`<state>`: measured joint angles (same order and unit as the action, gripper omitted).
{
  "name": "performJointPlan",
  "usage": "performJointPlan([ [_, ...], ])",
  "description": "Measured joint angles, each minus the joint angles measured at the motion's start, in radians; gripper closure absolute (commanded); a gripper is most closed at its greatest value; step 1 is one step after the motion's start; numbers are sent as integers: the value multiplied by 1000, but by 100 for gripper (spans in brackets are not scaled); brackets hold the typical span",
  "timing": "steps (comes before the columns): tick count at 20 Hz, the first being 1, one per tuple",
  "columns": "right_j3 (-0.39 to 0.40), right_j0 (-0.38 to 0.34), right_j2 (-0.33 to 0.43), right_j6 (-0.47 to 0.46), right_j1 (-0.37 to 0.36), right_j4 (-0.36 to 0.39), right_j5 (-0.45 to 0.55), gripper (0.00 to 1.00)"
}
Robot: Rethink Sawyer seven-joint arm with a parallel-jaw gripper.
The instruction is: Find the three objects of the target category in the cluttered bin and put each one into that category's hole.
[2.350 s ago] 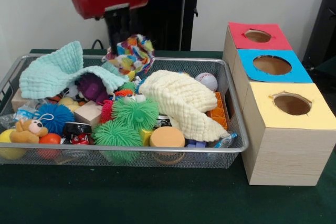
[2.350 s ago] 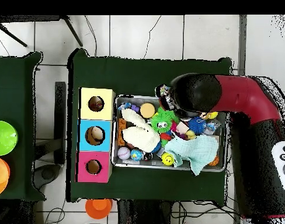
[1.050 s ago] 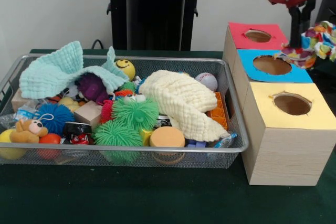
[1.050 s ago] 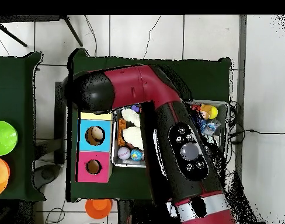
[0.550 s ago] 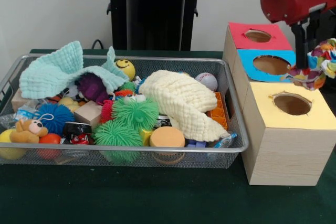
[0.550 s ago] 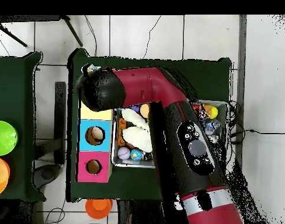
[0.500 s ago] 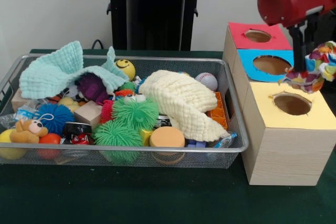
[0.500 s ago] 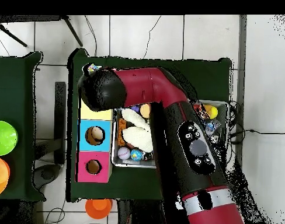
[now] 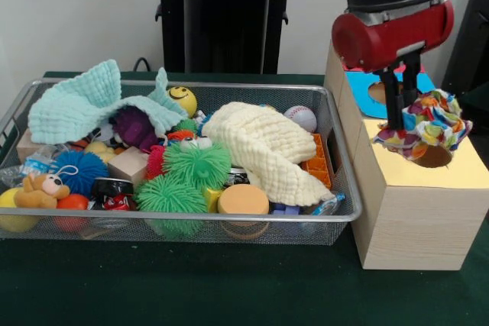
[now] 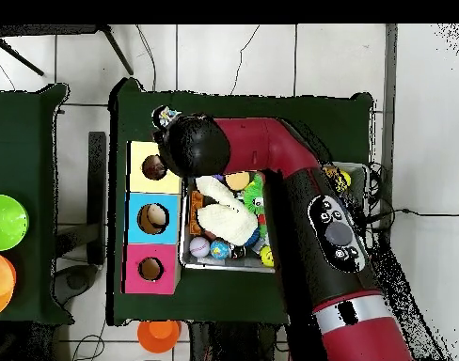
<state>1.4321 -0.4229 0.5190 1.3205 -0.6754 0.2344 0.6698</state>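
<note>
My gripper is shut on a fabric bundle, white with red, blue, yellow and green patches. The bundle hangs near, but not yet over, the yellow-surround hole in the wood-grain box and hides most of it in the front view. In the overhead view the arm's head sits beside that hole, and the bundle shows past it. The wire-mesh bin is full of toys and stands to the left of the box. No other printed bundle shows in the bin.
The blue-surround hole shows partly behind the arm; the overhead view shows it and the red-surround hole. A cream cloth, a mint cloth and green spiky balls lie on the bin's toys.
The arm has moved left and down in the front view, carrying the bundle nearer to the yellow-surround hole. The bin is unchanged.
</note>
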Motion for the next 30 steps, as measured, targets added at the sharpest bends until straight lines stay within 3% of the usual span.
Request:
performJointPlan([
  [18,137,-13,12,0,40,-61,-32,100],
  [30,158,-26,33,0,104,-61,-121,100],
])
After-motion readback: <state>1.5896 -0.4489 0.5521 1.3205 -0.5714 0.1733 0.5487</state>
